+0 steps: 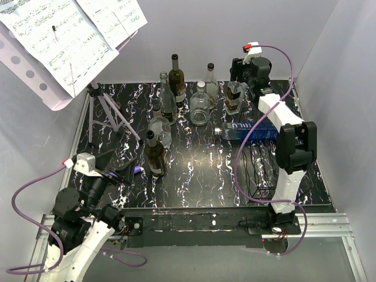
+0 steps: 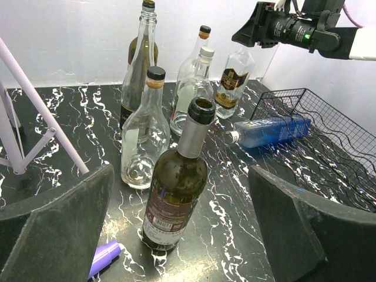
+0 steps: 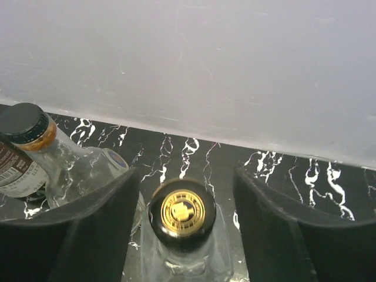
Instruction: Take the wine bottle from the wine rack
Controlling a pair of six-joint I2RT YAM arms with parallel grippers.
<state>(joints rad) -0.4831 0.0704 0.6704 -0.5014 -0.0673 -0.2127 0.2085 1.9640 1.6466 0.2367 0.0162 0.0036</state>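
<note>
Left end effector (image 2: 181,170) is sitting closest in its wrist shot, jaws hanging wide open with nothing between them. It's looking straight at a dark wine bottle (image 2: 176,188) that's standing upright and uncorked on the black marbled bench (image 1: 200,170), with a little purple object (image 2: 106,257) lying just beside its base. Behind that, a cluster of clear bottles (image 2: 191,88) is standing toward the back wall. Over on the right, the right end effector (image 3: 185,176) is hovering at the back of the bench, fingers parted and straddling the black gold-emblem cap of a squat clear bottle (image 3: 182,212). Gaps are showing on both sides of the cap, so it's released, not gripping. That squat clear bottle is standing upright on the bench, off the wine rack (image 2: 329,126), which is sitting along the right side nearer the arm bases. A blue bottle (image 2: 273,130) is lying on its side at the rack's far end, neck pointing left over the bench. Can't tell if it's resting on the wire or just leaning against it. Sheet music on a purple stand (image 1: 64,41) is hanging over the far left corner.
</note>
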